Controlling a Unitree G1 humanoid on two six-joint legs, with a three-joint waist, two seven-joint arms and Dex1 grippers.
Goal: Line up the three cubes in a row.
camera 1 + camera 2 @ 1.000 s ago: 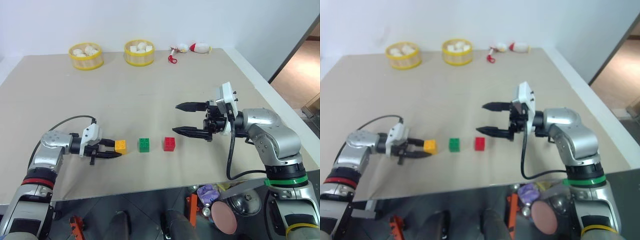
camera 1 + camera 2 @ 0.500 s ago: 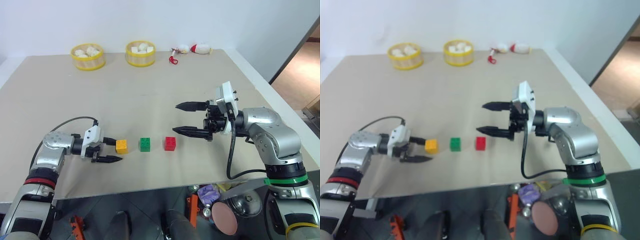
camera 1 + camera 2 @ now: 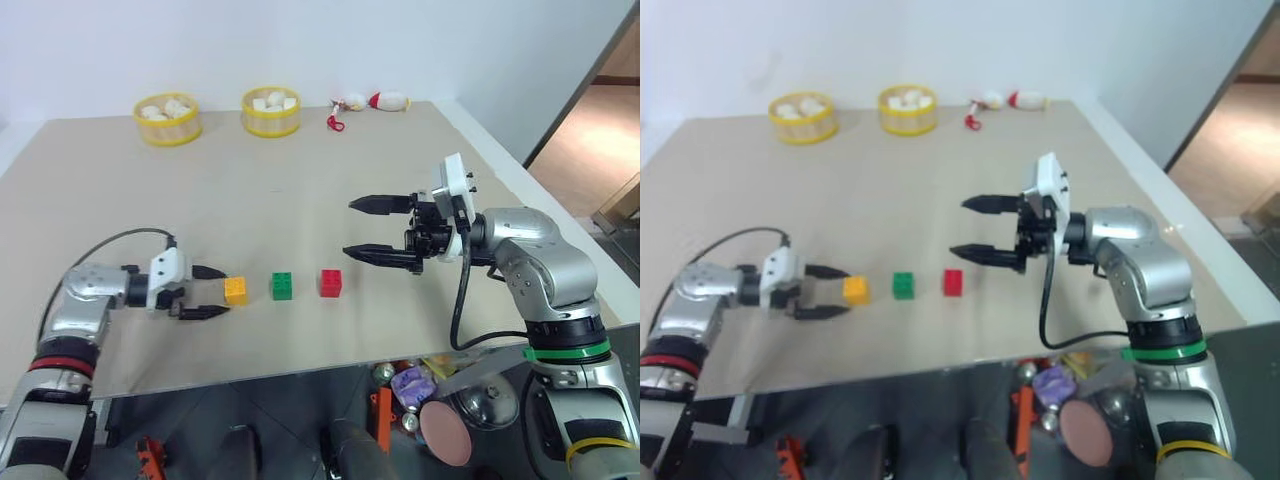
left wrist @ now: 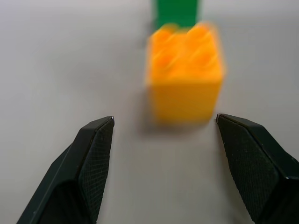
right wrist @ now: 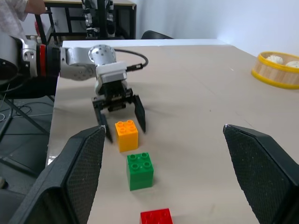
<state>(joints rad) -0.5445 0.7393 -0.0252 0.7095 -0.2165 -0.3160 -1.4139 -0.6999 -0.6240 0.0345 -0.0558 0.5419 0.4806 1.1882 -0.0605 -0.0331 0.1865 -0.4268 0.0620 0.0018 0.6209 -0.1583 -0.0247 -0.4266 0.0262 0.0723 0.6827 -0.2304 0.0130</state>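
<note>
Black, two-fingered and spread apart, the left gripper [image 3: 205,292] lies low on the beige table [image 3: 300,180] with nothing between its fingers; the small orange-yellow studded plastic cube [image 3: 236,290] sits just off its fingertips at 3 o'clock, not touching. That looks like a cube set down and let go. Next at 3 o'clock, apart by small gaps, stand the green studded plastic cube [image 3: 282,286] and the red studded plastic cube [image 3: 331,283]. All three rest studs-up, and their row's long axis runs 9 to 3 o'clock across the near table, so the line seems essentially made. Above the red cube at about 2 o'clock, the right gripper [image 3: 365,227] hangs with fingers wide and empty, likely parked clear of the row.
</note>
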